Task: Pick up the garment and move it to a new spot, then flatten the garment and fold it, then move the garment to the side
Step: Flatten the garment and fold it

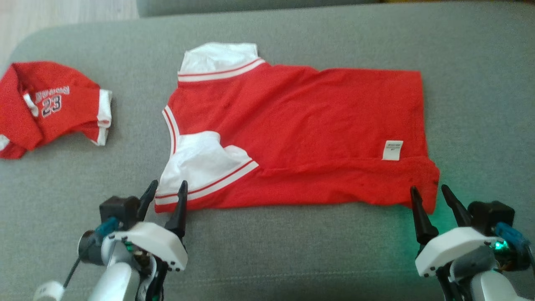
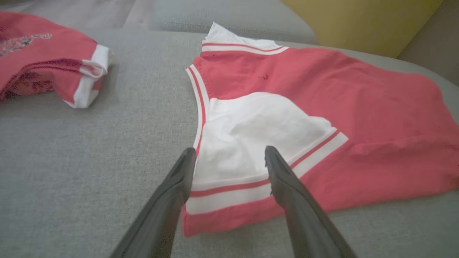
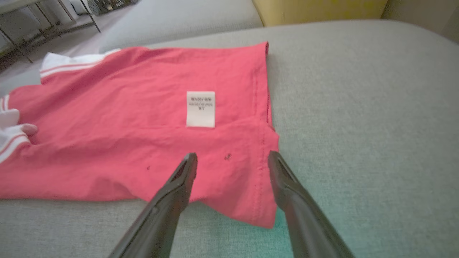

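The red jersey (image 1: 301, 125) lies spread on the grey sofa cushion (image 1: 292, 259), its near edge just ahead of both claws. The left claw (image 1: 168, 184) has its fingers apart, straddling the near corner where the white sleeve (image 1: 196, 163) is turned in over the body. The right claw (image 1: 429, 188) is likewise spread over the near hem corner (image 1: 426, 179), just short of the care label (image 1: 392, 150). Neither grips anything.

The near edge looks doubled, so a shallow pinch may catch only the top layer and the fold would peel open on lifting. The loose sleeve could slip from the left claw's bite and bunch. If one claw rises ahead of the other, the cloth would skew.

Beyond the left claw's outer side, well apart, a second red jersey (image 1: 46, 104) printed 23 lies crumpled. It does not block the fold, but it takes up that side.
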Motion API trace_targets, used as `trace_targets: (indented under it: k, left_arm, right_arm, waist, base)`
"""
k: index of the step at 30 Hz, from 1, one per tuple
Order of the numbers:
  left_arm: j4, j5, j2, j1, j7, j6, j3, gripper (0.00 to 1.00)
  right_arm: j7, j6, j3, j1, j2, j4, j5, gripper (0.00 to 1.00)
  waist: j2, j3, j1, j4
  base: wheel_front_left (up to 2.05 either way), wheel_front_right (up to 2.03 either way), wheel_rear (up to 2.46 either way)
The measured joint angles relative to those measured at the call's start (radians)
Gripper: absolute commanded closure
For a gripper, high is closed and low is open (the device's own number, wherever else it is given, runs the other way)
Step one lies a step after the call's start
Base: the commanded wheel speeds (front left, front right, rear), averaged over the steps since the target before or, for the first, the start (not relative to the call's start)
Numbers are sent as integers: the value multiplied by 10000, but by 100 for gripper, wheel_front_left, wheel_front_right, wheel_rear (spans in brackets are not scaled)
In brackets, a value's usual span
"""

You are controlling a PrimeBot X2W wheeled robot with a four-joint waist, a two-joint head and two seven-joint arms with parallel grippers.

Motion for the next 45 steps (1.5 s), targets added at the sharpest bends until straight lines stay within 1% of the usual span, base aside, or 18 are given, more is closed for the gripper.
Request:
trace_targets:
  k: [2, 3, 8, 13, 14, 15, 16, 17, 18, 24, 31, 39, 45]
  left_arm:
    - [477, -146, -17, -278, 224, -111, 2, 0]
    - [477, -146, -17, -278, 224, -111, 2, 0]
    - [1486, -491, -27, -801, 698, -198, 109, 0]
    - [1762, -807, -27, -1450, 1039, -474, 176, 0]
    - [1814, -888, -29, -1593, 1162, -550, 173, 40]
    - [1831, -940, -29, -1701, 1195, -598, 174, 65]
    - [1847, -953, -31, -1753, 1227, -604, 167, 100]
    - [1862, -957, -31, -1779, 1283, -631, 161, 100]
    - [1854, -965, -31, -1785, 1273, -708, 142, 100]
    - [1747, -965, -79, -1699, 951, -721, 117, 100]
    - [759, -1141, -98, -601, 828, -483, 125, 100]
    - [-443, -1312, 33, 681, 1231, -63, 121, 100]
    - [-740, -1386, 52, 1004, 1515, 31, 56, 100]
  right_arm:
    - [196, 0, -27, -89, 0, 59, -13, 0]
    - [196, 0, -27, -89, 0, 59, -13, 0]
    - [650, 0, -146, -348, 0, 213, -73, 0]
    - [1095, 0, -178, -436, 0, 451, -69, 0]
    - [1220, 0, -178, -475, 0, 493, -46, 0]
    - [1310, 0, -178, -530, 0, 514, -4, 30]
    - [1356, 0, -188, -604, 0, 514, 4, 58]
    - [1425, 0, -201, -679, 0, 516, 6, 84]
    - [1429, 0, -203, -741, 0, 520, 8, 100]
    - [1490, 0, -238, -819, 0, 522, 50, 100]
    - [1611, 0, -349, -755, 0, 364, -77, 100]
    - [2002, 0, -673, -111, -65, -25, -132, 100]
    - [2128, 0, -748, 98, -61, -247, 0, 100]
  waist:
    - [0, 232, 0, 16]
    - [0, 232, 0, 16]
    - [0, 770, 0, -19]
    - [0, 1192, 0, -55]
    - [0, 1254, 0, -55]
    - [0, 1304, 0, -54]
    - [0, 1343, 0, -52]
    - [0, 1372, 0, -44]
    - [0, 1392, 0, -36]
    - [0, 1409, 0, -13]
    - [0, 1137, 0, 48]
    - [0, 644, 0, 169]
    - [0, 479, 0, 174]
  base:
    - [0, 0, 0]
    - [0, 0, 0]
    - [0, 0, 0]
    - [0, 0, 0]
    - [0, 0, 0]
    - [0, 0, 0]
    - [0, 0, 0]
    - [0, 0, 0]
    - [0, 0, 0]
    - [0, 0, 0]
    - [0, 0, 0]
    - [0, 0, 0]
    - [0, 0, 0]
